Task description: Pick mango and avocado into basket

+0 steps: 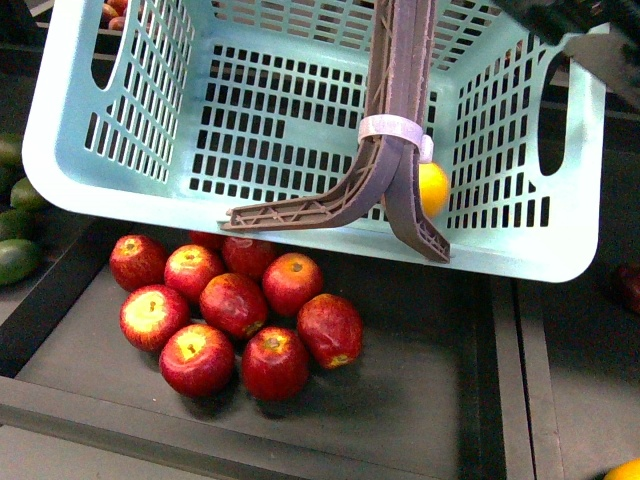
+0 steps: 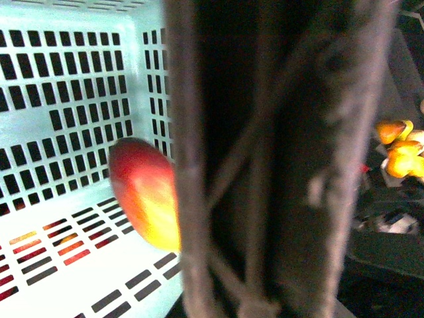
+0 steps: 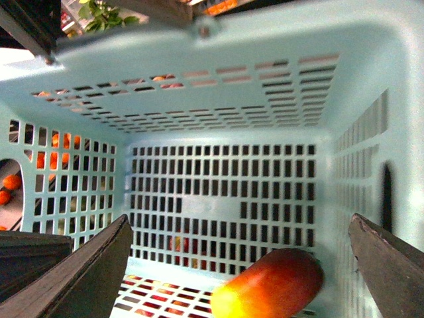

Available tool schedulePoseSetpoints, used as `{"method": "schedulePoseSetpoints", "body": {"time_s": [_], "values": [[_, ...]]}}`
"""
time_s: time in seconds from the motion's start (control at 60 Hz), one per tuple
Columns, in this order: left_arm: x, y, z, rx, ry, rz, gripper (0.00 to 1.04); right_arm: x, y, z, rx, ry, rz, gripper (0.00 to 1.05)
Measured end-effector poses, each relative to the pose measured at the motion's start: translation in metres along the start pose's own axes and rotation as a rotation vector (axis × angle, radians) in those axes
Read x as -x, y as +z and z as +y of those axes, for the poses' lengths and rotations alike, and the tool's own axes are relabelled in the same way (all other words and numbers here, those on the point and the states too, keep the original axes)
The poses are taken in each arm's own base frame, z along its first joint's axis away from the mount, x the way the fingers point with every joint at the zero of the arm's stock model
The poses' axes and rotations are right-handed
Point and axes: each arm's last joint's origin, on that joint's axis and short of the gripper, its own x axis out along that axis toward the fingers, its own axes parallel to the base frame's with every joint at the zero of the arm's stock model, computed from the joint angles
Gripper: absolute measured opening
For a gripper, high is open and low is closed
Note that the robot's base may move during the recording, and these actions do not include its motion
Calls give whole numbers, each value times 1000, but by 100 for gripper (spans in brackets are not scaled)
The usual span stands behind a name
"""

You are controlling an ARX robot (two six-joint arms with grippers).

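Note:
The mint-teal basket (image 1: 300, 240) hangs tilted above the shelf by its two brown-grey handles (image 1: 398, 90), which are bound with a white tie. My left gripper is shut on those handles (image 2: 265, 165). They fill the left wrist view, blurred, and hide its fingers. The mango (image 3: 271, 288), red shading to yellow, lies on the basket floor against a wall; the same mango (image 2: 147, 192) shows beside the handles. My right gripper (image 3: 238, 218) is open over the basket's mouth with nothing between its fingers. Dark green fruits that look like avocado (image 1: 16, 260) lie outside the basket at the far left.
Several red apples (image 1: 235, 305) lie in a dark tray (image 1: 420, 400) right under the basket. Orange fruit (image 2: 401, 149) sits beyond the handles. Something dark red (image 1: 628, 285) shows at the right edge, and a yellow fruit (image 1: 625, 470) at the bottom right corner.

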Motion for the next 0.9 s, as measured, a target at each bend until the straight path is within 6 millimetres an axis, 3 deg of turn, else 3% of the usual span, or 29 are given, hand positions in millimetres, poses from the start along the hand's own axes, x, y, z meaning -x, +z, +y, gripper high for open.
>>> {"method": "schedulePoseSetpoints", "body": {"time_s": [0.183,0.4,0.583,0.7,0.9], "values": [[-1,-1,0,-6,2,3,5,41,25,-9,13,-89,-93,97],[-1,-1,0,-3,-1,4,5,95,28,-13,80,-217,-166,97],[-1,-1,0,-3,-1,4,5,139,13,-19,121,-321,-186,97],[-1,-1,0,-3,-1,4,5,163,-12,-23,107,-403,-158,97],[-1,-1,0,-3,-1,4,5,188,-38,-19,113,-499,-192,97]]}}
